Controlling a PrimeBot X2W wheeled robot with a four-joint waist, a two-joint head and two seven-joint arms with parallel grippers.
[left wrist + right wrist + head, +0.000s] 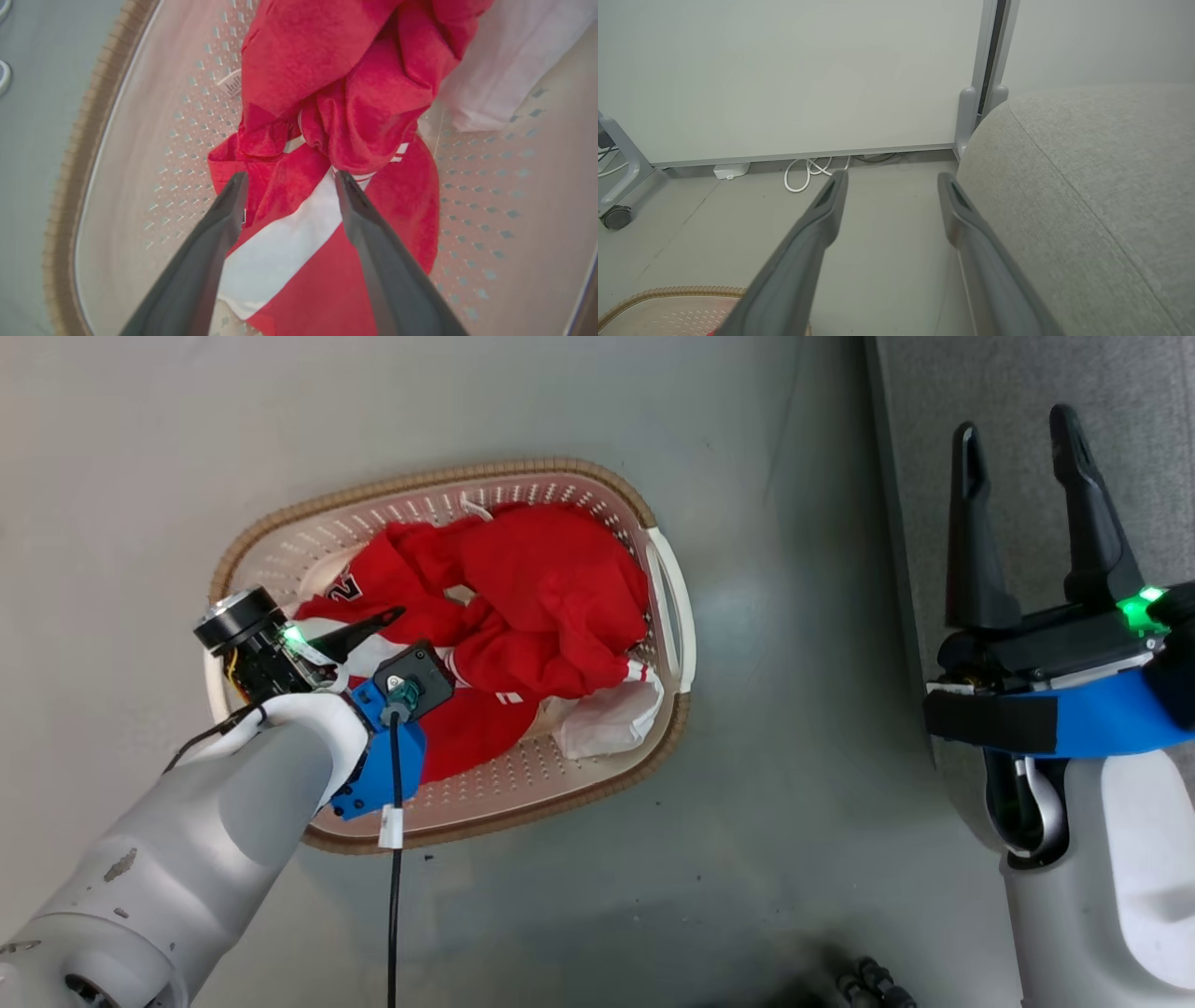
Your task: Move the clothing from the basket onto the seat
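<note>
**Q:** Left side, what do I have?
**A:** My left claw (290, 175) is down inside the basket (154, 154), jaws spread wide, nothing between them. The tips straddle a white band on the clothing (355, 93). I cannot tell from the wrist view whether they touch the fabric or hang just over it.

**Q:** Where is the load?
**A:** All in the basket, which sits on the floor (794, 756). The red heap is bunched and twisted in the middle, with a white part at the near right end.

**Q:** Right side?
**A:** The right claw (1016, 425) is also wide open and empty. It is well apart from the basket, just beside the edge of the seat (1087, 163). No cloth lies on the part of the seat I can see.

**Q:** Step in hand?
**A:** My reading is the first pick: the reach is made, the grasp is not yet closed.

**Q:** Next move?
**A:** Sink the tips until a proper fold lies between the jaws, then close. Lift high enough for trailing cloth to clear the rim, then swing toward the seat. The pieces look tangled, so one pull may bring both or drag the basket.
</note>
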